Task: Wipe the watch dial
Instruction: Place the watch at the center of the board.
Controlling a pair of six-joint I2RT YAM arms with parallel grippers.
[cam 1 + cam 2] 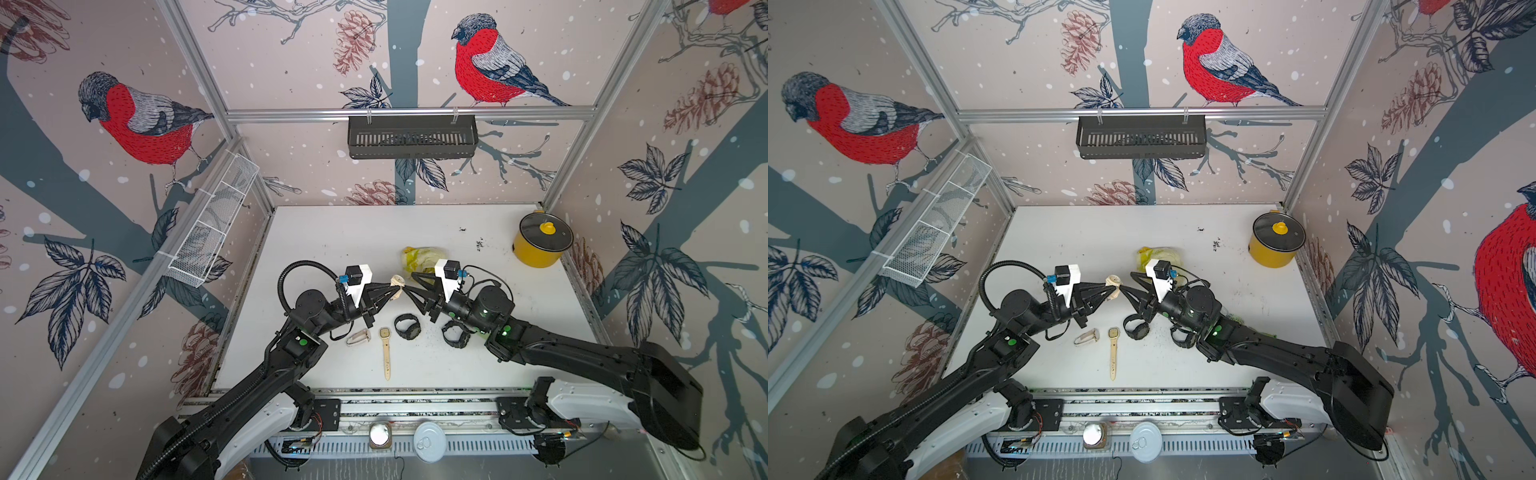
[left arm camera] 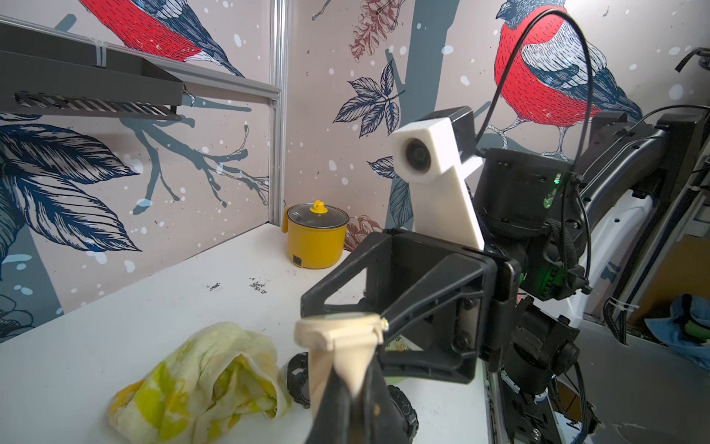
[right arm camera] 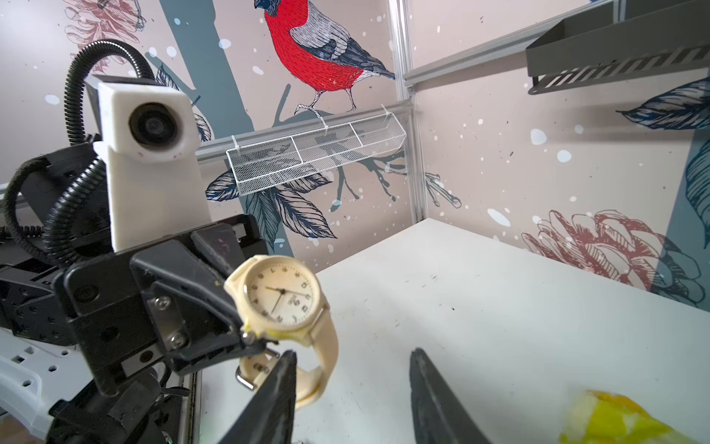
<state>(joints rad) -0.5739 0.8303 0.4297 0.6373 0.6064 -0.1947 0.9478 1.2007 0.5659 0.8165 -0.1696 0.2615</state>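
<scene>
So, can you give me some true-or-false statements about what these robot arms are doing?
1. The left gripper holds the cream round-dial wristwatch up off the white table. True.
2. The right gripper grips the crumpled yellow-and-white cloth. False: its jaws are open and empty; the cloth lies on the table.
3. A yellow pot with a glass lid stands in the table's far right corner. True.
4. No other watches are around. False: two black wristwatches lie on the table.

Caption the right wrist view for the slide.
Left gripper holds cream watch, dial toward open right gripper; yellow cloth on table.
</scene>
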